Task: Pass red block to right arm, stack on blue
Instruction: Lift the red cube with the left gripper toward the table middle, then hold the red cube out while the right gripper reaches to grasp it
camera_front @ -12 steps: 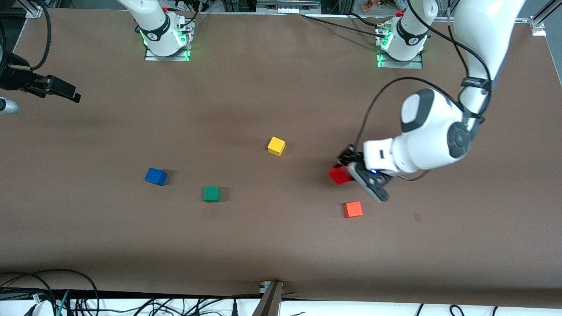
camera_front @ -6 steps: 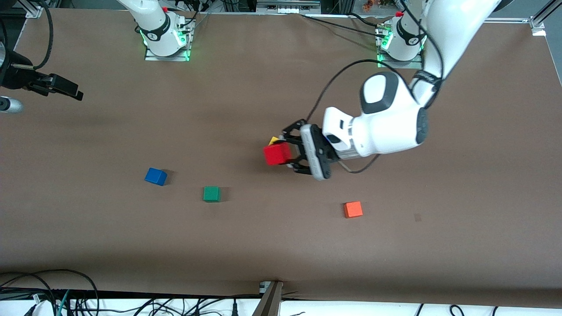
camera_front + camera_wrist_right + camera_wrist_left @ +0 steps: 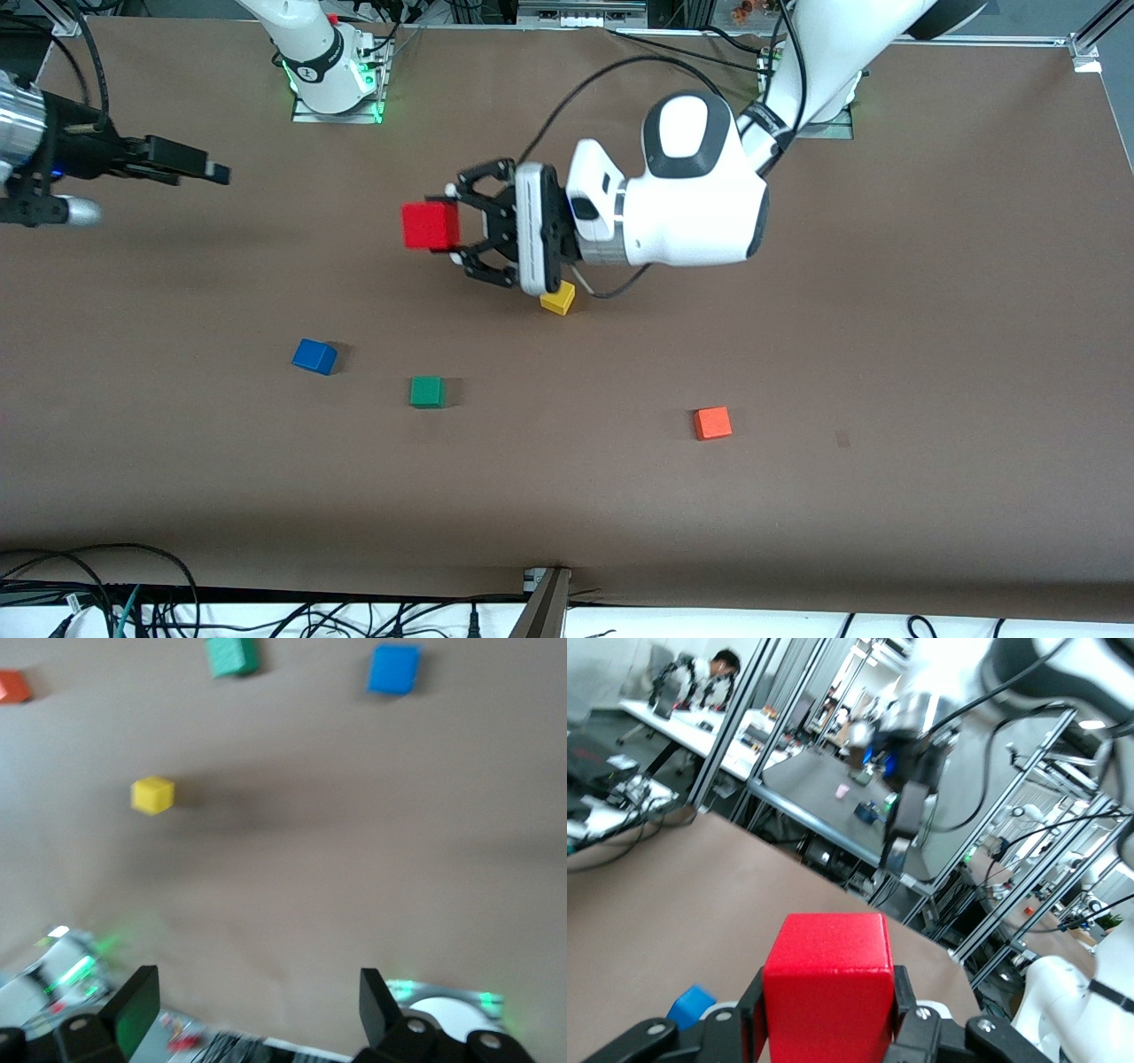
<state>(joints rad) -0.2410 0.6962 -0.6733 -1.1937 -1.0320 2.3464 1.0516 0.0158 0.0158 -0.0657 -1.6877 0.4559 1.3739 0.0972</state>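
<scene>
Our left arm [image 3: 709,190] reached from its base toward the right arm's end of the table, its wrist turned so the left gripper [image 3: 456,226] pointed sideways above the table [image 3: 886,354]. Its linkage fingers [image 3: 478,177] were clamped on the red block [image 3: 431,225], one on each side, and the block hung in the air over bare table, clear of the surface. In the left wrist view the block [image 3: 828,992] sat squarely between the black fingers [image 3: 744,1028].

Our right arm [image 3: 53,155] came in at the table's edge, held high, with the right gripper [image 3: 208,171] over the table and pointing mostly down, well apart from the red block. In the right wrist view its two fingers [image 3: 133,1001] stood wide apart with nothing between them.

The blue block [image 3: 314,356] lay on the table, nearer the front camera than the held block, beside the green block [image 3: 426,391]. The yellow block [image 3: 558,298] showed just under the left wrist, and the orange block [image 3: 712,423] lay toward the left arm's end.
</scene>
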